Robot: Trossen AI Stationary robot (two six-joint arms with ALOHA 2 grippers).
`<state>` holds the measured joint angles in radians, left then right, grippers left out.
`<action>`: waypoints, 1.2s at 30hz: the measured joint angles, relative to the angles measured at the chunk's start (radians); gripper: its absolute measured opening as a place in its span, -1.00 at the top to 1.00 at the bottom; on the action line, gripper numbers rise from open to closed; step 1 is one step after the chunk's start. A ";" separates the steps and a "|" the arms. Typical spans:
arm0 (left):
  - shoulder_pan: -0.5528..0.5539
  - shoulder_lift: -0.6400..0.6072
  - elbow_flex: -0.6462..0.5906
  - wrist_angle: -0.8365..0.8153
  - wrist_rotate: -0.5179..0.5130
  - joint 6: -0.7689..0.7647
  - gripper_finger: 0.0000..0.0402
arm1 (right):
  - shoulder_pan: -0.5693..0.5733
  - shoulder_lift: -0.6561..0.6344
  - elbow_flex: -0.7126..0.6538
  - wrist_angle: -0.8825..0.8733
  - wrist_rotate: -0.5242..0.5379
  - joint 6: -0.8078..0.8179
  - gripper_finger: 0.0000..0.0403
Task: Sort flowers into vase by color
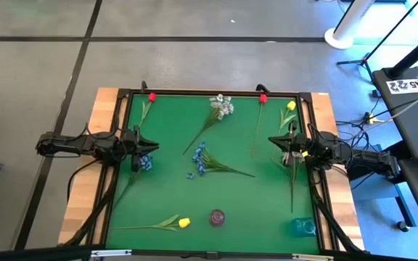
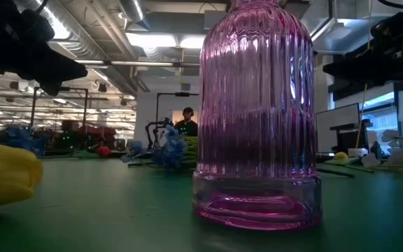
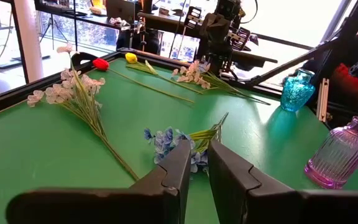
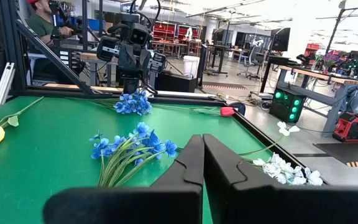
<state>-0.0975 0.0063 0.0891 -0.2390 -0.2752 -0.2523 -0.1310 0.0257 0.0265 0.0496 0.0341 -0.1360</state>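
Pretty clearly a robotics lab or big open workshop. The green-topped table with a black frame sits on a grey concrete floor, and behind it there are exposed silver ceiling ducts, long rows of strip lights, workbenches loaded with dark electronics, a computer monitor, and a seated person in a green shirt.
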 joint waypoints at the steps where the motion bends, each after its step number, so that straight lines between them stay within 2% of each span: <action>1: 0.000 0.000 0.000 0.000 0.000 0.000 0.74 | 0.000 0.000 0.000 0.000 0.000 0.000 0.99; 32: 0.000 0.000 0.000 0.000 0.000 0.000 0.74 | 0.000 0.000 0.000 0.010 -0.003 0.010 0.99; 34: 0.000 0.000 0.000 0.000 0.000 0.000 0.74 | 0.000 0.000 0.000 0.029 -0.030 0.068 0.99; 36: 0.000 0.000 0.000 0.000 0.000 0.000 0.74 | 0.000 0.009 0.000 0.092 -0.035 0.258 0.99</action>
<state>-0.0975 0.0063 0.0895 -0.2390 -0.2749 -0.2526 -0.1310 0.0343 0.0261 0.1416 -0.0010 0.1220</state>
